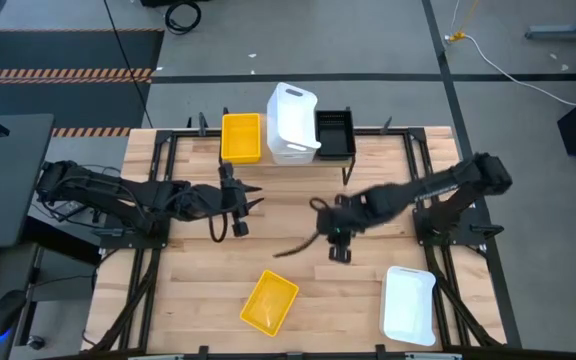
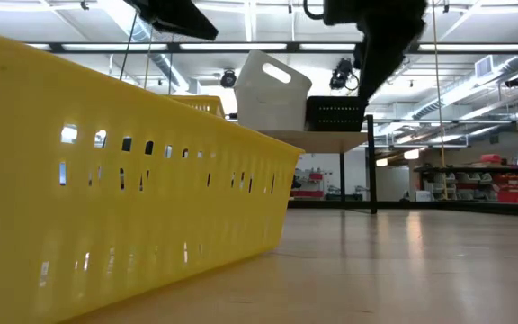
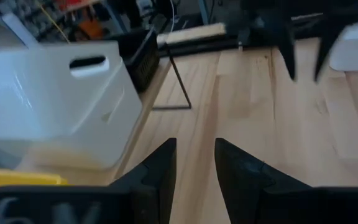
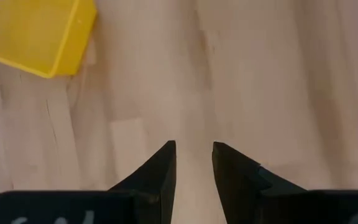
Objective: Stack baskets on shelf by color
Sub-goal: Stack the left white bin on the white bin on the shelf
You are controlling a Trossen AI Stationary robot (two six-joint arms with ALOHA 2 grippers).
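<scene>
On the shelf (image 2: 331,138) at the table's far edge, a yellow basket (image 1: 240,137), a white basket (image 1: 293,122) standing tilted and a black basket (image 1: 334,132) sit side by side. Another yellow basket (image 1: 270,302) and a white basket (image 1: 409,304) lie flat on the table near its front edge. My left gripper (image 1: 242,211) hovers open, left of centre, with the tilted white basket (image 3: 61,99) ahead of it in its wrist view. My right gripper (image 1: 340,250) hangs open above bare wood at mid-table, and the loose yellow basket (image 4: 36,31) shows in its wrist view.
The shelf's thin black leg (image 3: 179,87) stands on the table just in front of the baskets. A dark cable (image 1: 298,247) trails from the right arm over the table. In the low view the loose yellow basket (image 2: 124,171) fills the foreground. Bare wood lies between the two arms.
</scene>
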